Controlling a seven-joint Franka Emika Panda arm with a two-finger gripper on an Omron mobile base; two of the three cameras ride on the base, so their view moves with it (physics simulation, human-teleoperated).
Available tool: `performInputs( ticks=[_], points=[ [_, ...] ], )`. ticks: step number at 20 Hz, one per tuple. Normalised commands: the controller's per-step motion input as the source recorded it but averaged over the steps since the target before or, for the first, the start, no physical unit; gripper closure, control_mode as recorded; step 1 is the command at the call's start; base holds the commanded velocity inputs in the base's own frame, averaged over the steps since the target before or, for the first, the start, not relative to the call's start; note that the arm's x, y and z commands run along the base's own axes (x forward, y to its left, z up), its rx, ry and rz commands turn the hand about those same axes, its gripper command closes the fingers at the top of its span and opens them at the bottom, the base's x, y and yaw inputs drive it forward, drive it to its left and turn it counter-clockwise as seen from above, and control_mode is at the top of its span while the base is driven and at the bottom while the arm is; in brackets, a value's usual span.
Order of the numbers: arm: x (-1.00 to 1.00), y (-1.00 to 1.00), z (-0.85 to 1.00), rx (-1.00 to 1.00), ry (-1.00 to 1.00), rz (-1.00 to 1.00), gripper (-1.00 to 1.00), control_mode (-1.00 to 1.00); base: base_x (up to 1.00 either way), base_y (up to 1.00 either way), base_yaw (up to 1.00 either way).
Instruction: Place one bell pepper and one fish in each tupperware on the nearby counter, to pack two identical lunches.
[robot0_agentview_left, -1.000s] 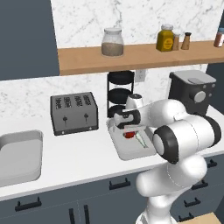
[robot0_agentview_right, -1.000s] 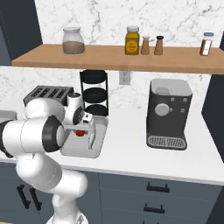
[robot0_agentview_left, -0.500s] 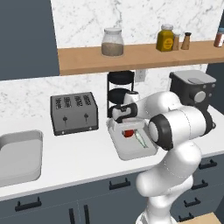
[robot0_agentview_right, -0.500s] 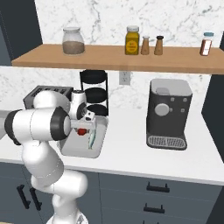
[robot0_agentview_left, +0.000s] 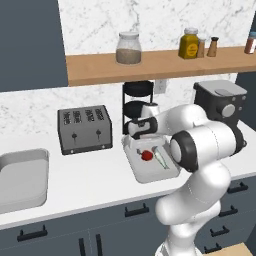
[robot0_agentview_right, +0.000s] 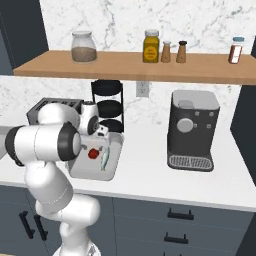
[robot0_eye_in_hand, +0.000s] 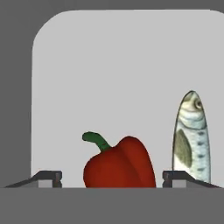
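Marble wall (robot0_agentview_left: 90, 30), wooden shelf (robot0_agentview_left: 150, 65), dark blue-grey cabinets (robot0_agentview_right: 200, 225)

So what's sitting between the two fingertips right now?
In the hand view, the red bell pepper lies between the open fingertips, on the tupperware floor; the fish lies beside it.

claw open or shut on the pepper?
Open. In the hand view the claw tips stand wide to either side of the red bell pepper, clear of it, beside the fish in the tupperware.

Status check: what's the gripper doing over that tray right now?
Gripper open, straddling red bell pepper, just let go. Pepper and fish lying side by side in tupperware. Nothing in the way.
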Motion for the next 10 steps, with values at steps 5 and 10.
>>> performInputs(
  ticks=[5, 10],
  points=[
    [-0.22, -0.03, 0.46, -0.03, 0.0, -0.02, -1.0, -1.0, 0.0, 0.0, 0.0],
    [-0.97, -0.13, 0.66, 0.0, 0.0, -0.02, -1.0, -1.0, 0.0, 0.0, 0.0]
  ],
)
